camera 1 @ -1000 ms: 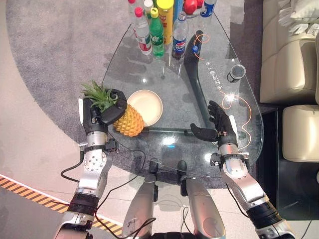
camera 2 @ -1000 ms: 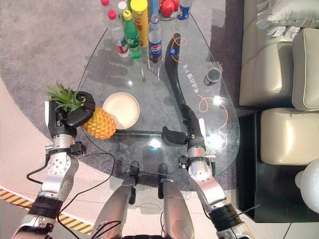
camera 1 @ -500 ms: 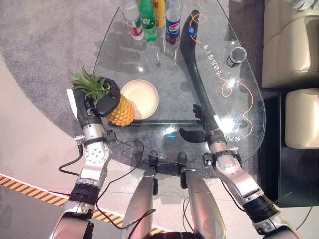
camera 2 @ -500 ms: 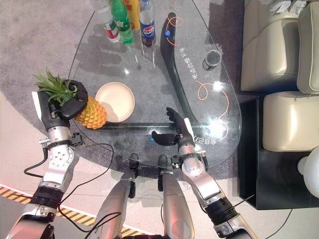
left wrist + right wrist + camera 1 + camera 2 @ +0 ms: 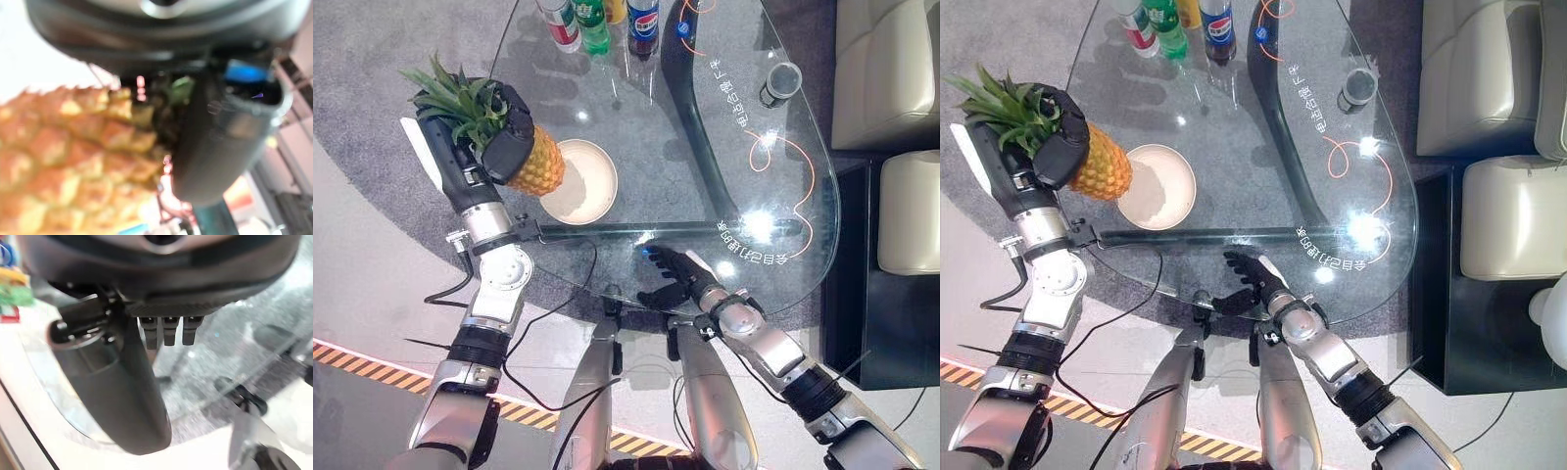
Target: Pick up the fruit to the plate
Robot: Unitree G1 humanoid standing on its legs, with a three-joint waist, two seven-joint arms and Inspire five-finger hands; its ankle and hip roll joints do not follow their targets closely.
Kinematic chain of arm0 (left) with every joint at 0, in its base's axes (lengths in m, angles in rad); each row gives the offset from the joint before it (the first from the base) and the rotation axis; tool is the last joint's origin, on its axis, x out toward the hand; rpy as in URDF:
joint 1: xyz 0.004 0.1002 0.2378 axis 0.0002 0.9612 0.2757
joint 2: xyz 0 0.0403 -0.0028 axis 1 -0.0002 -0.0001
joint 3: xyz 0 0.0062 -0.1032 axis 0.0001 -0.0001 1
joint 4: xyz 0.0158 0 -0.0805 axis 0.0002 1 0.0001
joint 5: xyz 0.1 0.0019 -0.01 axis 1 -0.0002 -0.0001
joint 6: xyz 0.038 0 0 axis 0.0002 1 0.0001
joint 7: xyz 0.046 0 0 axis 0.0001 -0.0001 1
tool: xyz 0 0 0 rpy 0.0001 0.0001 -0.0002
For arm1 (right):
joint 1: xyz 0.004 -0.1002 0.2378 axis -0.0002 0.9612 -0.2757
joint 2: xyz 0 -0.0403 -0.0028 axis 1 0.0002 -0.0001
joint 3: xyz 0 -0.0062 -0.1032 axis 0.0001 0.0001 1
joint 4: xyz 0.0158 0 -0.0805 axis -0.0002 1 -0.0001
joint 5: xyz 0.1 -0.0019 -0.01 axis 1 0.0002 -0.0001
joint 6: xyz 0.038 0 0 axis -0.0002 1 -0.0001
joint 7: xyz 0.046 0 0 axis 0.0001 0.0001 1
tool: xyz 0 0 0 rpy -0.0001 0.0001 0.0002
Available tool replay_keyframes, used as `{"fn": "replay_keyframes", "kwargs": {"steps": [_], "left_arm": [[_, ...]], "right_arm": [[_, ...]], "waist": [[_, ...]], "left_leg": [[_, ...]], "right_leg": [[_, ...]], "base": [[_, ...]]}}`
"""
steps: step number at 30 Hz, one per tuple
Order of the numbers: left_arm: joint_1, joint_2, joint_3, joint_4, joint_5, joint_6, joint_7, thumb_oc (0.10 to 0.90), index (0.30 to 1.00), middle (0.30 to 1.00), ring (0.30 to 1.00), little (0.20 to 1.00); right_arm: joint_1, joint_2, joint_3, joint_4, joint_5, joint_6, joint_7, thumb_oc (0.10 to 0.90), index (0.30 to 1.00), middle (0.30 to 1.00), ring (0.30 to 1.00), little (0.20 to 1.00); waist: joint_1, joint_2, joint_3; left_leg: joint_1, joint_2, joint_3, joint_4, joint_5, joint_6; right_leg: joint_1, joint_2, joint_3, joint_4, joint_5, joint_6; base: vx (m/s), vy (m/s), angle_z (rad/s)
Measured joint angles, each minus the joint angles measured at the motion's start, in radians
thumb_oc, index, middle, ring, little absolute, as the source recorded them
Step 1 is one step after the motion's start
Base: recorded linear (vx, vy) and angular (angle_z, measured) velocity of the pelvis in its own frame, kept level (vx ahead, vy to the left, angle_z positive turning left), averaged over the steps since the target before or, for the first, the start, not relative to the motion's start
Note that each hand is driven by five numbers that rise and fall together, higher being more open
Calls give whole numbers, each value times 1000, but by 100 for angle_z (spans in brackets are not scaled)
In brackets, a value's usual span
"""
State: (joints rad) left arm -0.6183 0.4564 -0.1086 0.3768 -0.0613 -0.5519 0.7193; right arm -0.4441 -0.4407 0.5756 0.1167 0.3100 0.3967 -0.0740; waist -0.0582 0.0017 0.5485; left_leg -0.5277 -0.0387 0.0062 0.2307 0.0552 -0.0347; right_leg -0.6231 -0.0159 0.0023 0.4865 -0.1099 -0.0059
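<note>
Gripping hand: left hand [image 5: 504,142] was clenched round the pineapple [image 5: 533,164] where crown meets body, forearm reaching toward 12 o'clock.
Fruit position: pineapple was held tilted, its base toward 4 o'clock, overlapping the plate's [image 5: 587,183] 9 o'clock rim.
Idle hand: right hand [image 5: 674,276] hovered at the glass table's [image 5: 636,137] 6 o'clock edge, fingers relaxed and spread, holding nothing.

The plate [image 5: 579,180] lies on the left part of the desk [image 5: 646,117], near its front edge. The pineapple [image 5: 527,162] sits in the left hand [image 5: 499,137] at the plate's left rim, overlapping it. Bottles [image 5: 597,14] stand at the desk's far side, behind the plate. A cup [image 5: 780,82] stands far right. The right hand [image 5: 671,279] is at the desk's front edge, right of the plate.
</note>
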Motion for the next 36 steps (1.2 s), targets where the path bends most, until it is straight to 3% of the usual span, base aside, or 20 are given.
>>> {"fn": "replay_keyframes", "kwargs": {"steps": [9,18,36], "left_arm": [[-126,24,-52,95,4,-13,64,100,300,300,300,200],[-152,24,-80,162,5,-26,102,100,300,300,300,200],[-217,22,-115,240,49,-51,152,100,300,300,300,200]], "right_arm": [[-85,-31,35,42,18,35,104,800,900,900,900,900],[-144,-37,55,42,54,59,151,800,900,900,900,900],[-212,-80,47,22,87,14,158,800,900,900,900,900]], "waist": [[-7,0,0],[-33,-14,0],[-56,-23,-1]], "left_leg": [[-83,-1,9,33,0,0],[-195,-3,12,70,-2,3],[-325,2,19,126,-5,4]], "right_leg": [[-75,0,8,9,15,6],[-179,6,13,22,30,7],[-305,18,31,53,48,9]], "base": [[-2,43,-3],[-5,21,-2],[-3,1,-3]]}}
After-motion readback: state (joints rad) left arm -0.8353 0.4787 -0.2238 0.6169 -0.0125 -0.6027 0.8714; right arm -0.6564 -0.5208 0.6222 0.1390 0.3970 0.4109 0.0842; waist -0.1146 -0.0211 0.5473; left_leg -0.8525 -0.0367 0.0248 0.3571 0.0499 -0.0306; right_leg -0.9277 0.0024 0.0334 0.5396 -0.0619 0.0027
